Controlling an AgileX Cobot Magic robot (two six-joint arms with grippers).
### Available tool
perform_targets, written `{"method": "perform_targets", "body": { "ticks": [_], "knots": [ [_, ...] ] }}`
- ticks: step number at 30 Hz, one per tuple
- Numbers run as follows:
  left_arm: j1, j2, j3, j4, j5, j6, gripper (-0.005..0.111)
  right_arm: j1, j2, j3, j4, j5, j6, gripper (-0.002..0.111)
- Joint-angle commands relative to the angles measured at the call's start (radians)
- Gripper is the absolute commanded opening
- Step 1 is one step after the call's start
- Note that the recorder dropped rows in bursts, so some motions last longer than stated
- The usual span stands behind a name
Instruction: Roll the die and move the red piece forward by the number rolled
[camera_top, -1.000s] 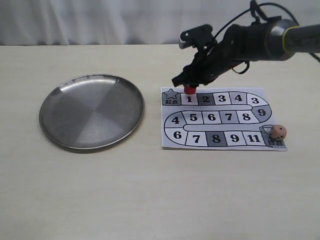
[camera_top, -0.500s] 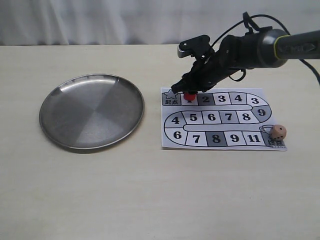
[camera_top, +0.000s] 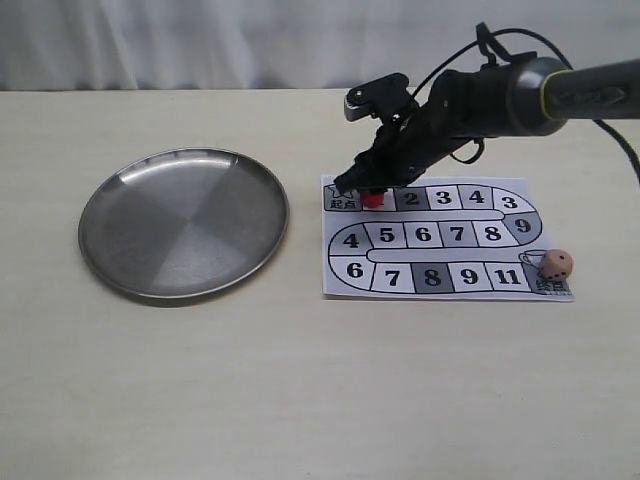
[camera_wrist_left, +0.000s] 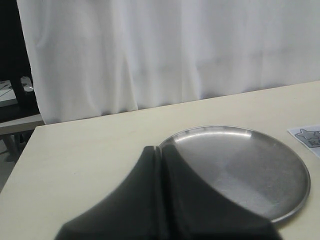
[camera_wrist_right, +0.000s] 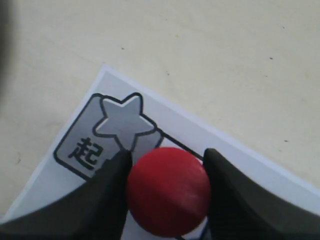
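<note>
The red piece (camera_top: 372, 198) stands at square 1 of the paper game board (camera_top: 440, 262), just beside the star start square (camera_wrist_right: 122, 120). My right gripper (camera_top: 368, 190) reaches down over it from the right. In the right wrist view the gripper (camera_wrist_right: 167, 156) has one black finger on each side of the red piece (camera_wrist_right: 168, 192), its round top showing between them. The die (camera_top: 558, 263), a pale beige cube with dark pips, rests on the board's last square at the lower right corner. My left gripper (camera_wrist_left: 160, 152) is shut and empty, held high above the table.
A round steel plate (camera_top: 184, 222) lies on the table left of the board, with nothing in it. A white curtain backs the table's far edge. The left arm does not show in the exterior view.
My right gripper has come down and slightly left with the red piece, from just above the board's top edge to square 1. The die and plate have not moved.
</note>
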Motion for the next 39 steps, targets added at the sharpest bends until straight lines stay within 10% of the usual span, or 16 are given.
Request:
{"method": "perform_targets", "body": {
  "ticks": [1, 9, 17, 39],
  "knots": [
    [-0.008, -0.001, 0.002, -0.002, -0.010, -0.001, 0.000, 0.022, -0.016, -0.010, 0.001, -0.007, 0.033, 0.075],
    [-0.008, -0.001, 0.002, -0.002, -0.010, -0.001, 0.000, -0.052, -0.126, -0.015, -0.022, 0.108, 0.035, 0.079],
    [-0.008, -0.001, 0.002, -0.002, -0.010, -0.001, 0.000, -0.110, -0.405, -0.007, -0.026, 0.202, 0.030, 0.005],
    [-0.008, -0.001, 0.002, -0.002, -0.010, -0.001, 0.000, -0.112, -1.515, 1.013, 0.115, -0.312, 0.031, 0.005]
  ]
}}
